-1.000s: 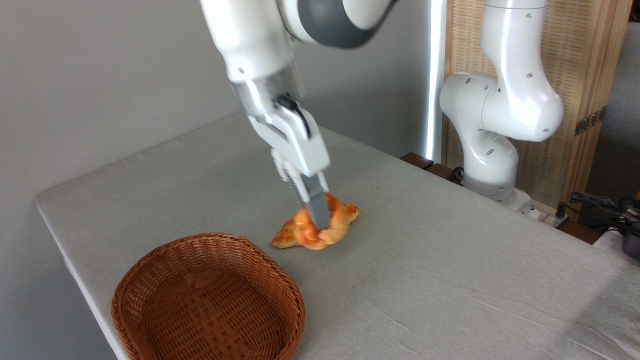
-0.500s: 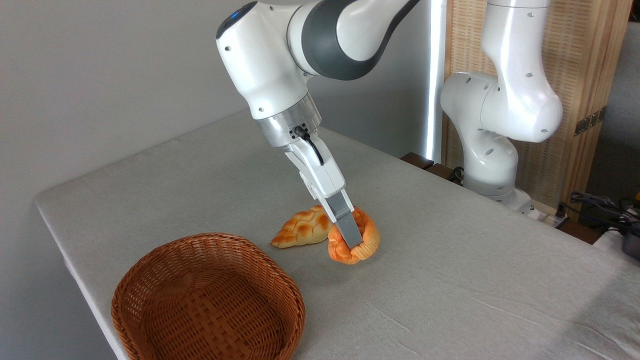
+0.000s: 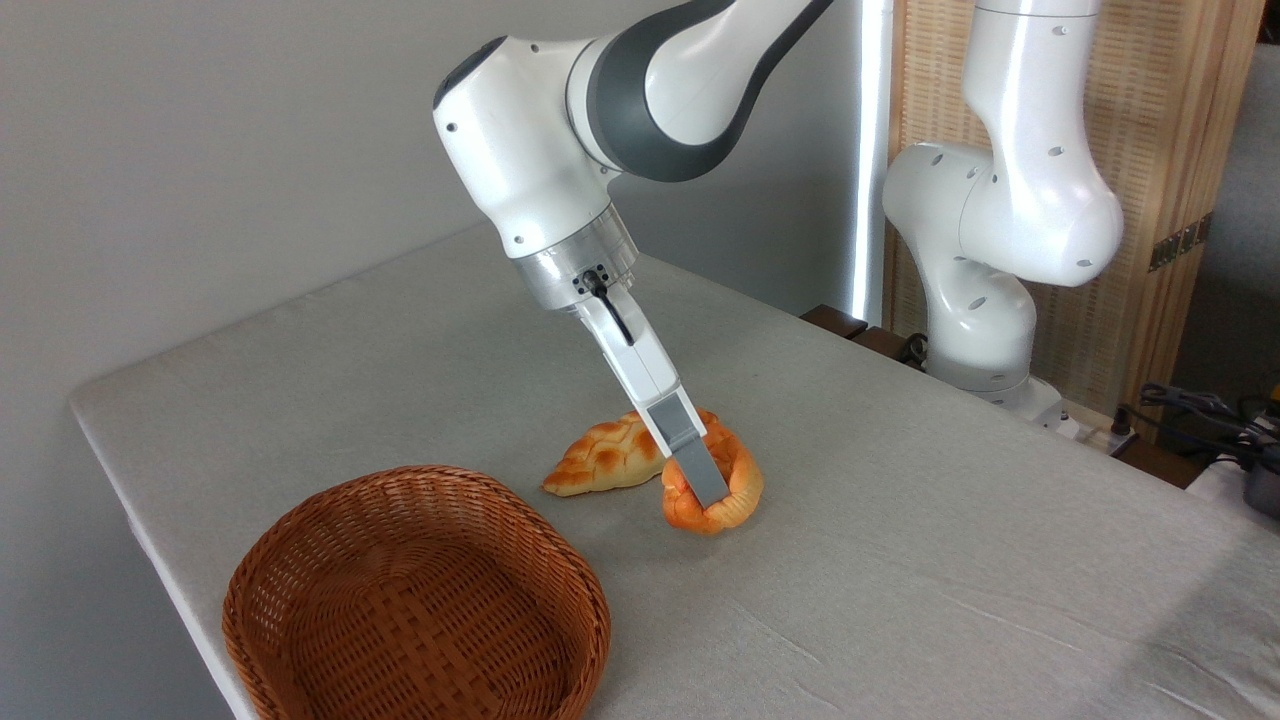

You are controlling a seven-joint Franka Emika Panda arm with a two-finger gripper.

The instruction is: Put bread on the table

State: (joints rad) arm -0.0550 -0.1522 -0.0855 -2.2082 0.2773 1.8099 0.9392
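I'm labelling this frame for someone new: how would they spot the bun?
On the grey table, look right of the wicker basket. Two breads lie mid-table; the bun is the rounder orange one in the claw, not the braided golden loaf left of it.

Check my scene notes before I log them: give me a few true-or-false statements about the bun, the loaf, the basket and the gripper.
1. The gripper is shut on the bun. True.
2. The bun lies inside the basket. False: it is over the table, right of the loaf.
3. The basket holds no bread. True.
4. The loaf is clamped in the gripper too. False: it lies free on the table beside the bun.
5. The basket stands right of the bun. False: it stands to the left, nearer the camera.
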